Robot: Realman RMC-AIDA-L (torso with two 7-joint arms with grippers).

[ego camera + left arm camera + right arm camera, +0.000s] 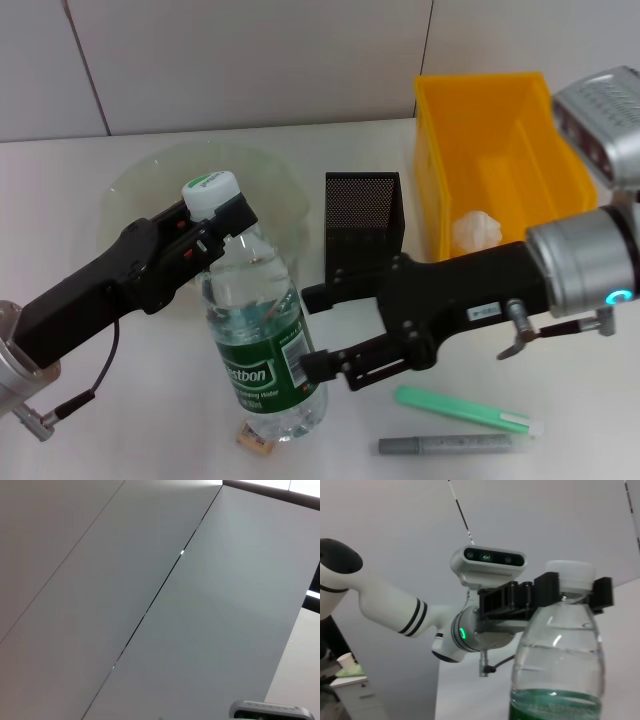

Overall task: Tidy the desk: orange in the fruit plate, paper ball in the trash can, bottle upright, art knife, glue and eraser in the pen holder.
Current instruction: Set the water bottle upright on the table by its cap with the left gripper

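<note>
The bottle [262, 372] is held in the air above the table and also fills the right wrist view [555, 670]. My left gripper [222, 222] is shut on its neck just below the white cap; the right wrist view shows that gripper [572, 592] with a black finger on each side. My right gripper [312, 332] is open, its fingertips right beside the bottle's green label. The paper ball [478, 232] lies in the yellow trash can [440, 150]. The eraser [255, 438] peeks out at the bottle's base. The fruit plate [140, 180] is behind my left arm. The orange is out of view.
The black mesh pen holder [362, 215] stands between the plate and the bin, just behind my right gripper. A green art knife [465, 410] and a grey glue stick [450, 443] lie near the table's front edge. The left wrist view shows wall panels and a grey camera head.
</note>
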